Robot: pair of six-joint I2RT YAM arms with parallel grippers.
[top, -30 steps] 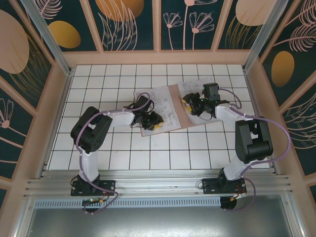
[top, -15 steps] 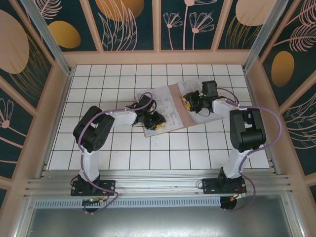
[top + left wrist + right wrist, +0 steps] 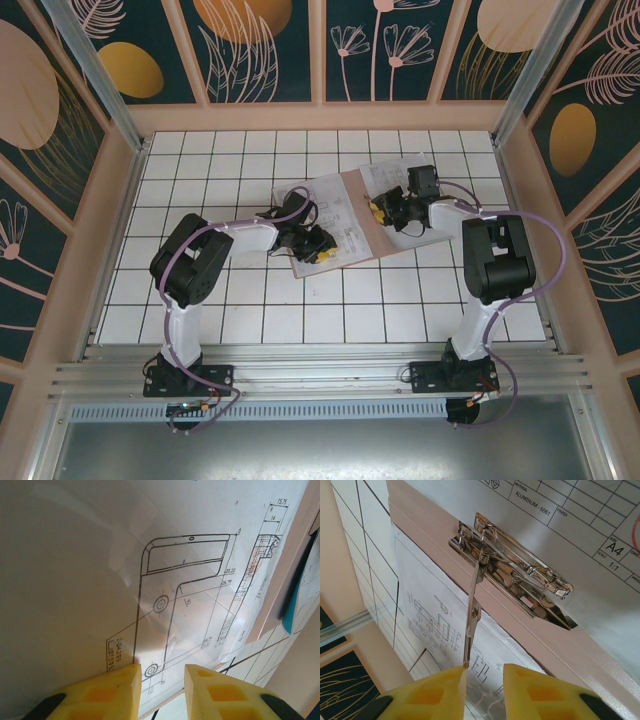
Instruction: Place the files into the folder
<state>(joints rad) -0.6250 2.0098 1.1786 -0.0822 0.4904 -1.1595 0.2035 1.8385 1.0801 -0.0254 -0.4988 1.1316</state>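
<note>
Pinkish-brown card marks the one folder (image 3: 354,208), lying open on the tiled table (image 3: 250,300). Two white printed files flank its strip, the left sheet (image 3: 335,215) and the right sheet (image 3: 388,176), and one teal sheet (image 3: 291,617) shows an edge. One metal clip (image 3: 512,575) sits on the folder. The left gripper (image 3: 162,690) is at the left sheet's near edge, fingers narrowly apart and holding nothing. The right gripper (image 3: 485,685) is equally narrow, with the clip's lever (image 3: 471,615) ending at one fingertip.

A robot lab test cell — gridded white tabletop (image 3: 250,312), aluminium rails (image 3: 320,378), floral-panelled walls (image 3: 265,60)
</note>
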